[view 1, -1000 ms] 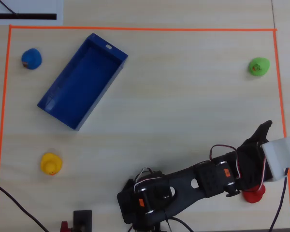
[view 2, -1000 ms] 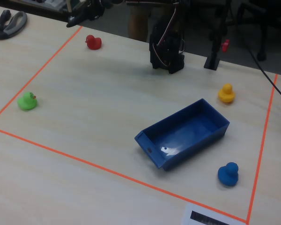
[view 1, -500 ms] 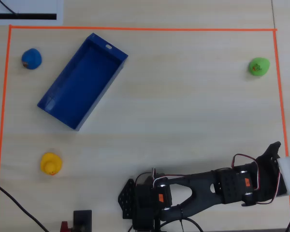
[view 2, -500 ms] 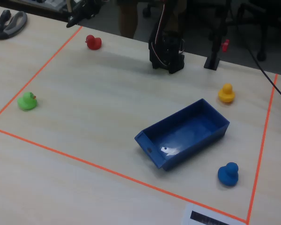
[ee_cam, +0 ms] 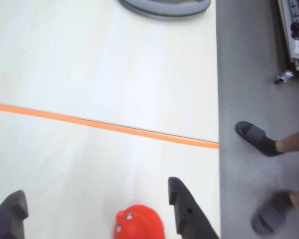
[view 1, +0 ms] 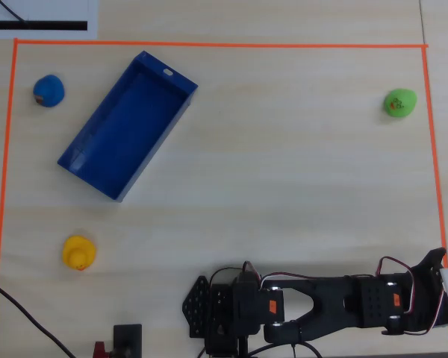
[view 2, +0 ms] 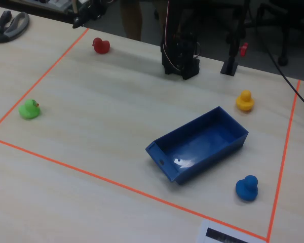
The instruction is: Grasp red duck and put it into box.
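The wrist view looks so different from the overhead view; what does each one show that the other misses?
Only the wrist view gives a close look at the small red rubber duck between the open black gripper fingers, a grey curved object at the table's far edge, and someone's sandalled foot on the floor. Only the overhead view shows the large blue rectangular box, the yellow duck, green duck and blue duck. Both show the pale wooden table and its orange tape line.
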### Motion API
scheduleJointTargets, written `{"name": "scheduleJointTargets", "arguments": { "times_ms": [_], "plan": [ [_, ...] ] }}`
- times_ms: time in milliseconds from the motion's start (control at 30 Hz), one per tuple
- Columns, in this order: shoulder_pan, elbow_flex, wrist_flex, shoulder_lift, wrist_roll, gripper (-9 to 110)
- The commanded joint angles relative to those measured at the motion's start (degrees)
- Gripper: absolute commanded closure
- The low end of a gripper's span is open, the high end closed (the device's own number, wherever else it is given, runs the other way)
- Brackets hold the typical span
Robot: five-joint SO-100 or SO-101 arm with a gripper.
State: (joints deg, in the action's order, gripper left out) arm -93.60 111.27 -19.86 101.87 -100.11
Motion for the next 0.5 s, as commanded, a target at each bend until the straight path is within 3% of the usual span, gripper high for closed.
{"name": "scheduleJointTargets", "arguments": {
  "times_ms": [0,467],
  "plan": [
    [-1.8,-0.5,1.9,-0.7,-2.0,63],
    [-5.2,6.7,1.8,-1.8,-10.4,64]
  ]
}}
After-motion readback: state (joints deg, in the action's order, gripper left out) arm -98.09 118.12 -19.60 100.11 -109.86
